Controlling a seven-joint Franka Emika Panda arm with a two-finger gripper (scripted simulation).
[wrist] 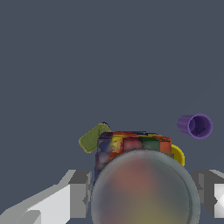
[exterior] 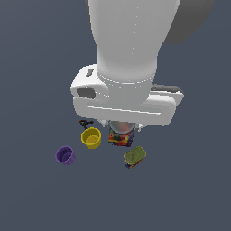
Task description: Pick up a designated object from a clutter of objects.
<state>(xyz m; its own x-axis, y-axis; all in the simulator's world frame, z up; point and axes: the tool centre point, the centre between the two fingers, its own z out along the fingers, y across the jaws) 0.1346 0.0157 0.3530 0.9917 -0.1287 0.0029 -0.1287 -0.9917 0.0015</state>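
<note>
Multicoloured can (exterior: 120, 136) is what we are after: it is held between the fingers, well above the grey surface (exterior: 36, 198), with the yellow cup (exterior: 91, 138) below it toward the exterior view's left and the green-topped can (exterior: 134, 156) lying tilted below it toward the exterior view's right. The purple cup (exterior: 66, 155) sits well apart, and a tiny black-and-red clamp (exterior: 85, 122) lies close behind the yellow cup. We judge the can to be rigid and fairly light, with a smooth, rounded wall that could slip or twist if caught off-centre, so the sensible hold is across its middle, on opposite sides of the label below the silvery top. In the wrist view that round top fills the space between the two fingers (wrist: 78, 192), which stand one on each side of the can, closed against its sides. Just where the pads touch the label we cannot tell, since the top hides the contact line; the jaws are clamped on the can, holding it in the air. The yellow cup is no worry, too far below for a finger to nudge.
</note>
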